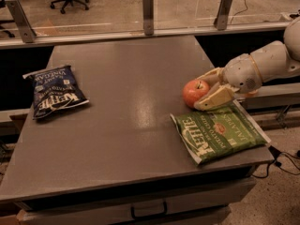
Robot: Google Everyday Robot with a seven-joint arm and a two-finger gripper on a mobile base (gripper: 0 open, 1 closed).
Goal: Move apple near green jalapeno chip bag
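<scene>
Looking at the scene from big to small, you see first the wide grey table (126, 121), which takes most of the view. From the right side the white robot arm (269, 60) reaches in over the table's right edge. Near the front right corner lies the green jalapeno chip bag (220, 134), flat on the table, with its white lettering upside down for you and one corner a little over the edge. Far away from it, at the left side of the table, lies a dark blue chip bag (55, 93), also flat. The gripper (202, 92) is low over the table, just behind the green bag, and its two pale fingers (216, 99) are opening around the apple, one at the back of it and one at the front. The apple (192, 93) is red-orange, sits down at the table surface, and is very near the back edge of the green bag, almost touching it.
</scene>
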